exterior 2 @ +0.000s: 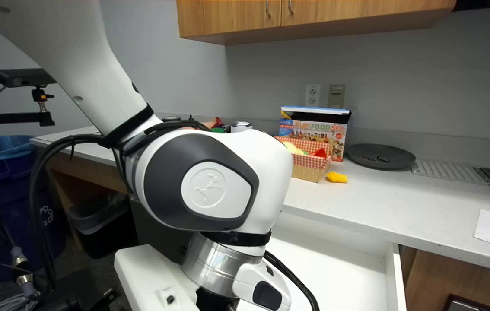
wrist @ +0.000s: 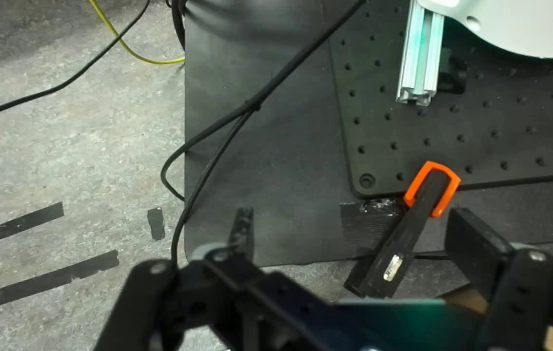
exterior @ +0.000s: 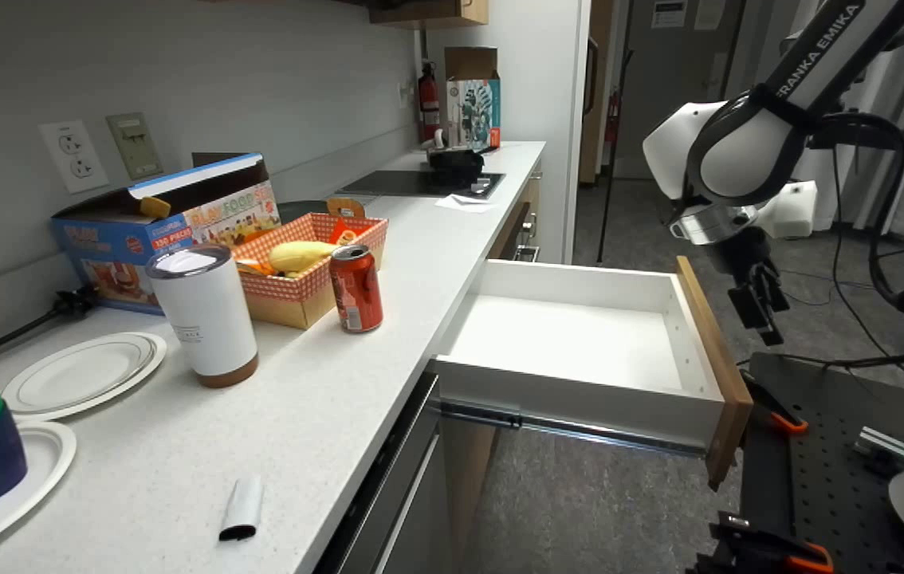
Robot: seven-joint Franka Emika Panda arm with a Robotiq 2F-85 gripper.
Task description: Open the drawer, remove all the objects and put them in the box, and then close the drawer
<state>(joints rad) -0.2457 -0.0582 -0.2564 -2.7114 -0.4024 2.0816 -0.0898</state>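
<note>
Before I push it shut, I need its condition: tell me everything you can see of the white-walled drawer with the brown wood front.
The shallow white drawer is pulled out from beneath the pale speckled countertop and looks roughly level. Its brown, wood-look front panel stands taller than the side walls; a metal slide shows under one side. Nothing shows on its white bottom. The black gripper is apart from it, beyond the front. No handle shows.

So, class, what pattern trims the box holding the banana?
Red-and-white check; the box shows it best in an exterior view.
</note>
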